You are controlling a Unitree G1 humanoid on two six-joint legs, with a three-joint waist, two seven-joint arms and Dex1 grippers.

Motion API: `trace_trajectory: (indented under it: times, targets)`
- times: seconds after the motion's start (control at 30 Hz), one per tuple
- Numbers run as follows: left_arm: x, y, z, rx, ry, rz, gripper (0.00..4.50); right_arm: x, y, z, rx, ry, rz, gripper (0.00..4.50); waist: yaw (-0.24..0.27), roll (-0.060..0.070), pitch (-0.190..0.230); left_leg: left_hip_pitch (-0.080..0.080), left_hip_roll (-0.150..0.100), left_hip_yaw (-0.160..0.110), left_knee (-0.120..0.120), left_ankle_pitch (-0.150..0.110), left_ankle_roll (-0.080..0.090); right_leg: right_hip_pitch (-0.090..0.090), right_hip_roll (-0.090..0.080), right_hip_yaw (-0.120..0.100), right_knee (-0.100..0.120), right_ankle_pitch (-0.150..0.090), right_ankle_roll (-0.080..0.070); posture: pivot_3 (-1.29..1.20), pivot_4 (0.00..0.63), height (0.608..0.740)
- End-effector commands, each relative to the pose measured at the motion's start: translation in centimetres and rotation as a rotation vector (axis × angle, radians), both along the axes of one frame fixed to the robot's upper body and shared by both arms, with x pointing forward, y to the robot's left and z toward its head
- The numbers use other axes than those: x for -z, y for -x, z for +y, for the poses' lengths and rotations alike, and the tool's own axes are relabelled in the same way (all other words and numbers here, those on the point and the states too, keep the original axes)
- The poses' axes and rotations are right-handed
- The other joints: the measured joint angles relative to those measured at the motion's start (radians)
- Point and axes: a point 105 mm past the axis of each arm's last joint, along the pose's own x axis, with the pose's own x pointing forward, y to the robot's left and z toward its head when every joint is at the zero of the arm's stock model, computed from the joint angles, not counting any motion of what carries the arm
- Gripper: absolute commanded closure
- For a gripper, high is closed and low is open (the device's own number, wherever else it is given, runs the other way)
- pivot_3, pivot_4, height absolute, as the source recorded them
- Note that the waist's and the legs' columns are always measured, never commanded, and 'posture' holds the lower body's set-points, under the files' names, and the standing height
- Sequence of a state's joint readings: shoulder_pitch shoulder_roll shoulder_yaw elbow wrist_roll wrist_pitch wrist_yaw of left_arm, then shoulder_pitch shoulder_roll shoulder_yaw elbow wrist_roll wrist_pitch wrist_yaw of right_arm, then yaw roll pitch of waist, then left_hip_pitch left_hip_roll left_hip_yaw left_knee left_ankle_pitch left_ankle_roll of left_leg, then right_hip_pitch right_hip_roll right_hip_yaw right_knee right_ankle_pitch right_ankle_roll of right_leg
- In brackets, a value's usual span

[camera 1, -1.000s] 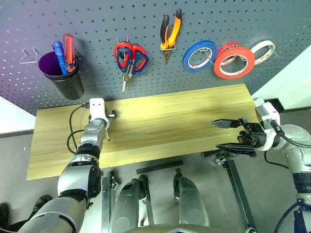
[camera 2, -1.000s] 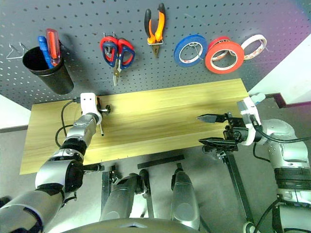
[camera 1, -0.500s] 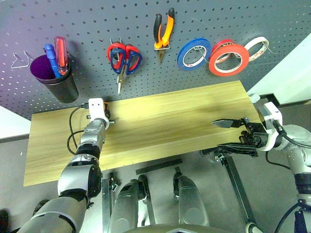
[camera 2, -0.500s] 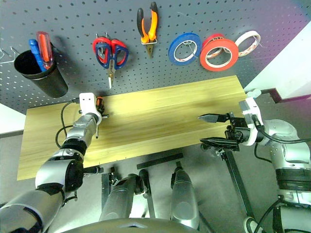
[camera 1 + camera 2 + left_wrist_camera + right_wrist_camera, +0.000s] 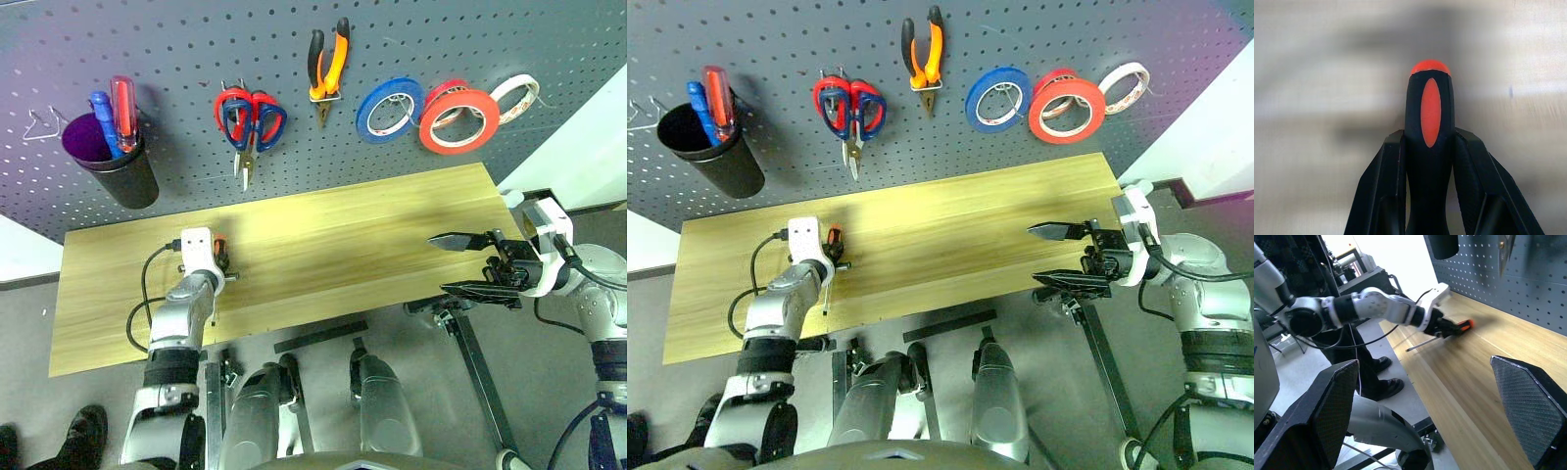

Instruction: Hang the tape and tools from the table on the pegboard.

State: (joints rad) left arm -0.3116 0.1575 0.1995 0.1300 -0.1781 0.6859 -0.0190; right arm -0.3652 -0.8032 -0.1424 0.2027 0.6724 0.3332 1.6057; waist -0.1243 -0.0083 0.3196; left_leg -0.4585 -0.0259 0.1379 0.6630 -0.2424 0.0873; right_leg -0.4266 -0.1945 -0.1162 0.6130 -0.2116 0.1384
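My left gripper is shut on the slim screwdriver, clamping its orange-and-black handle between both fingers over the left part of the wooden table. The shaft slants back toward the table's near edge. On the pegboard hang the orange-and-black pliers, the dark-blue-handled scissors overlapping a red-handled pair, and the wide orange-red tape. My right gripper stands open with nothing in it off the table's right end, its fingers pointing left.
A blue roll, a smaller red roll and a white roll hang beside the tape. A black cup on the board holds blue and red screwdrivers, with a bare wire hook to its left. A person's shoes are by the table's left end.
My left gripper closed on the screwdriver's handle and drew it back toward the table's near edge. The right gripper stayed put. The camera shifted a little.
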Motion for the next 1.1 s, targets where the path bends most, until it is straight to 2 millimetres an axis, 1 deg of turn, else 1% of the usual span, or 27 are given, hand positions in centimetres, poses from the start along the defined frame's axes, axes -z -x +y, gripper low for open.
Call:
trace_trajectory:
  times: [0.03, 0.2, 0.33, 0.4, 0.47, 0.53, 0.63, 0.77, 0.9, 1.1]
  targets:
    - [2.0, 2.4, -0.6, 0.015, -0.009, 0.111, 3.53, -0.6, -0.2, 0.1, -0.014, -0.022, -0.035, 0.00, 0.002, 0.000, 0.000, 0.000, 0.000, 0.000, 0.000, 0.000, 0.000, 0.000, 0.000, 0.000, 0.000, 0.000, 0.000, -0.27, 0.315, 0.740]
    - [0.7, 2.8, 0.1, -0.025, -0.022, 0.073, 3.53, -0.6, -0.7, 0.2, -0.015, -0.033, -0.042, 0.00, 0.006, 0.000, 0.000, -0.001, 0.000, 0.000, 0.000, 0.000, -0.001, 0.000, 0.000, 0.000, 0.000, 0.000, 0.000, -0.26, 0.297, 0.740]
    - [-1.4, 2.8, -0.9, 0.068, -0.062, -0.005, 3.53, -0.6, -1.2, 0.4, -0.014, -0.046, -0.054, 0.00, 0.006, 0.000, 0.000, -0.002, 0.000, 0.000, 0.000, 0.002, -0.003, -0.001, 0.000, -0.001, -0.001, 0.000, 0.000, -0.24, 0.275, 0.740]
    - [-2.6, 2.8, -1.4, 0.126, -0.137, -0.056, 3.53, -0.6, -1.5, 0.5, -0.012, -0.054, -0.061, 0.00, 0.008, 0.000, 0.000, -0.004, 0.000, 0.001, 0.000, 0.002, -0.003, -0.002, 0.000, -0.001, -0.001, 0.000, 0.000, -0.23, 0.260, 0.740]
    - [-3.8, 3.0, -1.7, 0.155, -0.167, -0.113, 3.53, -0.8, -1.7, 0.4, -0.011, -0.073, -0.074, 0.00, 0.016, 0.000, -0.001, -0.004, 0.000, 0.001, 0.000, 0.002, -0.004, -0.003, 0.000, -0.002, -0.001, 0.000, 0.000, -0.23, 0.251, 0.740]
    - [-4.9, 3.1, -1.6, 0.162, -0.209, -0.165, 3.53, -1.7, -1.7, 0.3, -0.015, -0.123, -0.084, 0.00, 0.027, 0.000, -0.001, -0.004, 0.000, 0.001, 0.000, 0.002, -0.004, -0.003, 0.000, -0.002, -0.001, 0.000, 0.000, -0.22, 0.239, 0.740]
    - [-6.6, 3.4, -1.6, 0.197, -0.278, -0.242, 3.53, -1.9, -1.5, 0.2, -0.019, -0.143, -0.098, 0.00, 0.031, 0.000, -0.001, -0.004, 0.000, 0.001, 0.000, 0.002, -0.004, -0.003, 0.000, -0.003, -0.001, 0.001, 0.000, -0.22, 0.231, 0.740]
    - [-7.8, 3.8, -1.8, 0.253, -0.324, -0.304, 3.53, -2.0, -1.5, 0.2, -0.024, -0.162, -0.099, 0.00, 0.032, 0.000, -0.003, -0.005, 0.000, 0.001, 0.000, 0.002, -0.004, -0.003, 0.000, -0.003, -0.002, 0.001, 0.000, -0.21, 0.214, 0.740]
    - [-9.3, 4.1, -1.4, 0.251, -0.371, -0.387, 3.53, -2.2, -1.7, 0.0, -0.018, -0.180, -0.113, 0.00, 0.031, 0.000, -0.004, -0.005, 0.000, 0.001, 0.000, 0.002, -0.004, -0.003, 0.000, -0.004, -0.002, 0.001, 0.000, -0.21, 0.205, 0.740]
    - [-11.7, 4.7, -2.1, 0.305, -0.434, -0.527, 3.53, -2.9, -1.9, 0.0, -0.025, -0.220, -0.124, 0.00, 0.031, 0.002, -0.005, -0.005, 0.000, 0.002, 0.000, 0.002, -0.004, -0.003, 0.000, -0.004, -0.002, 0.001, 0.000, -0.21, 0.184, 0.740]
